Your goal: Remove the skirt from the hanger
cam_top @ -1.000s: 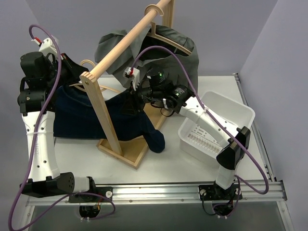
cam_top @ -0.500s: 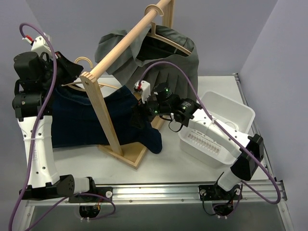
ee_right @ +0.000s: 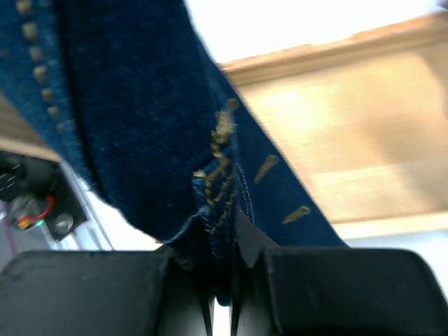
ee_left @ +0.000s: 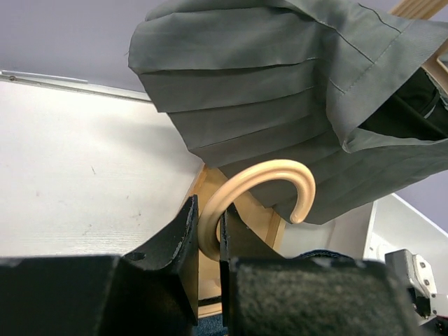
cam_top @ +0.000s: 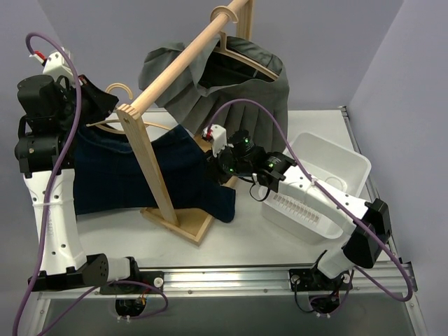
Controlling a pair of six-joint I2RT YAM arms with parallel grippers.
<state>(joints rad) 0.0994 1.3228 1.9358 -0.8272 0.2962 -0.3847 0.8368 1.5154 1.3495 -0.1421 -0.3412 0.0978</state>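
A dark blue denim skirt point(cam_top: 112, 175) hangs from a light wooden hanger point(cam_top: 155, 127) to the left of the rack post. Its right corner droops over the rack's base. My left gripper point(cam_top: 98, 105) is high on the left, shut on the hanger's curved hook point(ee_left: 266, 175), which passes between the black fingers point(ee_left: 178, 231). My right gripper point(cam_top: 213, 168) sits at the skirt's right edge. It is shut on a fold of stitched denim point(ee_right: 140, 105) that fills the narrow gap between its jaws point(ee_right: 224, 280).
A wooden clothes rack has a slanted rail point(cam_top: 178, 63), a post and a flat base point(cam_top: 189, 220). A grey pleated skirt point(cam_top: 266, 98) hangs on a second hanger at the back. A white bin point(cam_top: 329, 175) stands on the right.
My right gripper slid down and right along the skirt's edge, then shut on the denim. The left arm shifted a little left with the hanger hook.
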